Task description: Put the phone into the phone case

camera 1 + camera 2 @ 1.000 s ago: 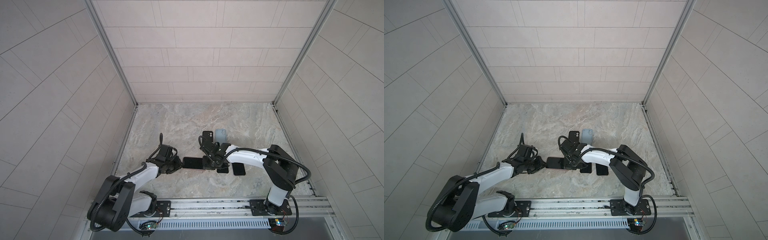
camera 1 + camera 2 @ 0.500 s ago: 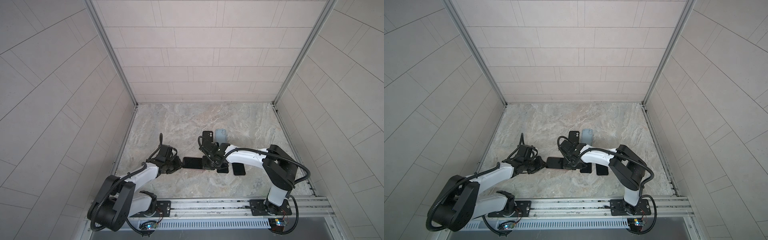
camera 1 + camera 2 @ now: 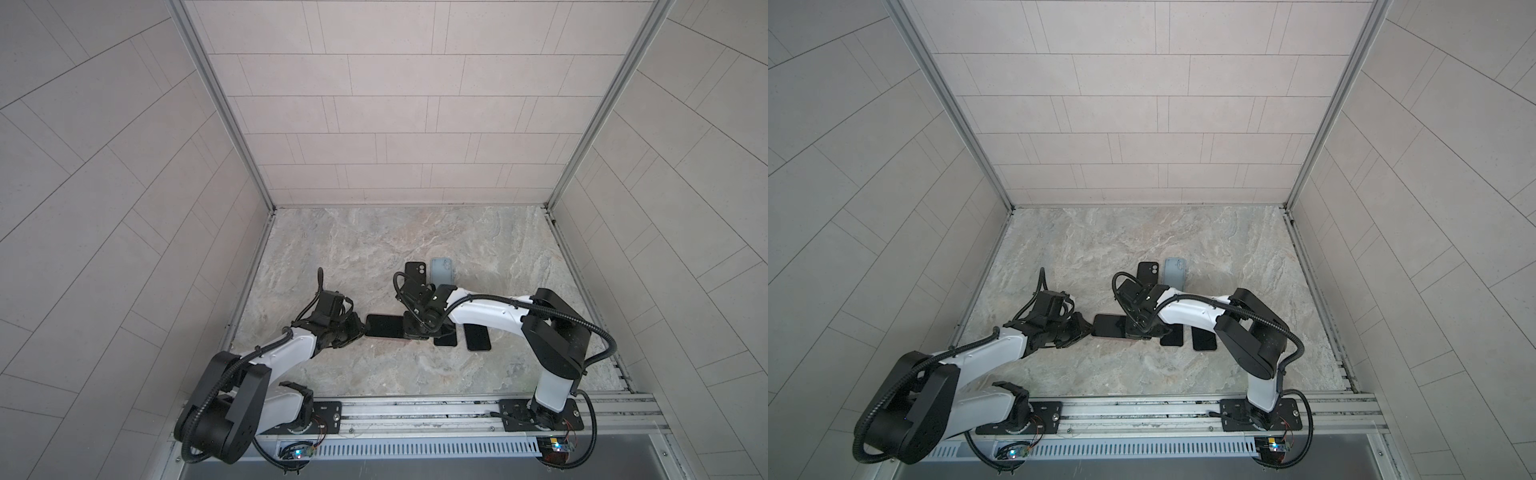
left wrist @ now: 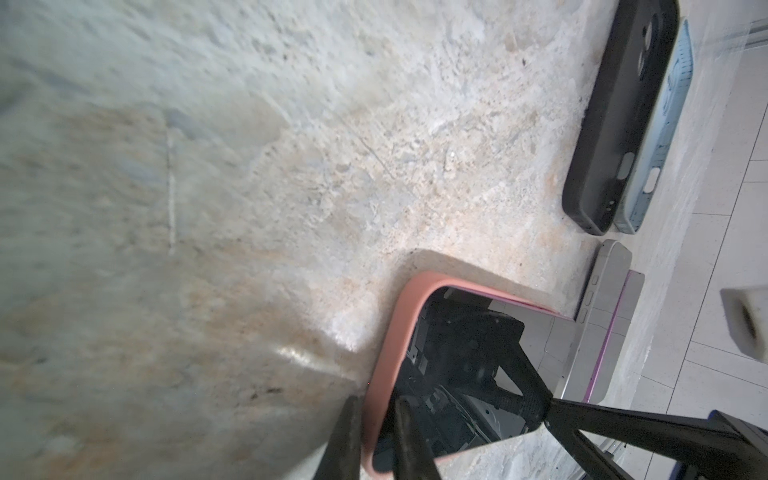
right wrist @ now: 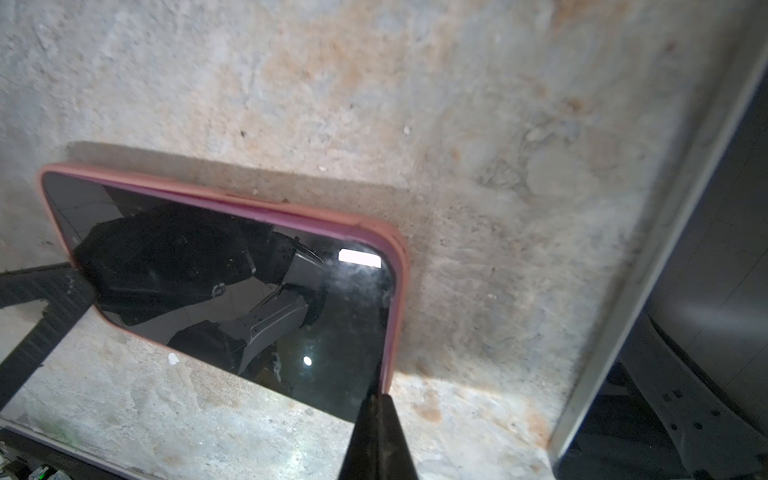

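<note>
Note black glass-fronted phone (image 3: pixel 384 326) lying screen-up in pink rubbery phone case (image 4: pixel 390 349), flat on marbled stone tabletop (image 3: pixel 374 249), front centre in both top views. Record left gripper (image 4: pixel 376 401) narrow, fingers pinching case rim at one short end. Record right gripper (image 5: pixel 376 399) fully closed, gripping nothing, tips pressing on a screen corner at the opposite end.

Pale tiled walls (image 3: pixel 395 104) on three sides; mottled grey-beige stone floor (image 3: pixel 374 249); aluminium rail (image 3: pixel 415 410) along front.
</note>
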Controlling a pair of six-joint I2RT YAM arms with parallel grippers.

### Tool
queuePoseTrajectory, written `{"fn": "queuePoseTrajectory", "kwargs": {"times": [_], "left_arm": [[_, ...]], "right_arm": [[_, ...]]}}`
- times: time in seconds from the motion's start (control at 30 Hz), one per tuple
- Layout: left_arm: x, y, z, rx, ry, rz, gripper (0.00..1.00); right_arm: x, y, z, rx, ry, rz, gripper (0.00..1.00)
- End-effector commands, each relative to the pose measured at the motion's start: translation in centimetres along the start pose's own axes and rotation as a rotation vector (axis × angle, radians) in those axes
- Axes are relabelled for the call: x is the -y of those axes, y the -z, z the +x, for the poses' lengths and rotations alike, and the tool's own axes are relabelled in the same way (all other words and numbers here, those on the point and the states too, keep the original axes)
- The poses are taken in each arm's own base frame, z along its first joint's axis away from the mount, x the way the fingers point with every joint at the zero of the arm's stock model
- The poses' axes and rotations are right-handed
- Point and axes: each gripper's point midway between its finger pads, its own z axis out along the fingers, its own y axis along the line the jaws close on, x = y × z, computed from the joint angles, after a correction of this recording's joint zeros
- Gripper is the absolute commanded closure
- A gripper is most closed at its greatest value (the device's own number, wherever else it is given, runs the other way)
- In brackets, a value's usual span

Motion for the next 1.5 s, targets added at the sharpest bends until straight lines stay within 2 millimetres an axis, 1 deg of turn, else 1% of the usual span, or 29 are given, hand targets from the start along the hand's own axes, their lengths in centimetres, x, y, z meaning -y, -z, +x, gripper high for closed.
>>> {"fn": "queuePoseTrajectory", "kwargs": {"times": [0.0,0.2,0.63,0.97,1.1,1.2,1.27,1.37,1.47], "left_arm": [[-0.2,-0.4,1.1,-0.037,0.005,0.012,0.85],[-0.3,-0.4,1.2,-0.038,0.009,0.015,0.85],[-0.3,-0.4,1.3,-0.037,0.013,0.014,0.85],[-0.5,-0.6,1.5,-0.042,0.021,0.017,0.85],[-0.5,-0.6,1.6,-0.043,0.023,0.018,0.86],[-0.5,-0.5,1.6,-0.044,0.022,0.017,0.86],[-0.4,-0.4,1.6,-0.045,0.021,0.017,0.86],[-0.4,-0.1,1.6,-0.046,0.017,0.011,0.86],[-0.4,0.6,1.4,-0.032,0.002,-0.009,0.86]], "right_arm": [[2.4,-7.1,3.6,-0.121,0.029,0.087,0.95],[2.9,-8.4,4.2,-0.146,0.025,0.092,0.95],[3.4,-9.4,4.7,-0.166,0.025,0.100,0.95],[4.4,-11.0,5.5,-0.191,0.002,0.108,0.95],[4.3,-11.2,5.7,-0.195,0.001,0.105,0.95],[4.1,-10.7,5.4,-0.184,0.005,0.105,0.95],[3.9,-10.0,4.9,-0.163,0.018,0.108,0.95],[3.1,-7.8,3.5,-0.107,0.055,0.111,0.95],[2.4,-4.2,1.1,-0.013,0.103,0.122,0.95]]}}
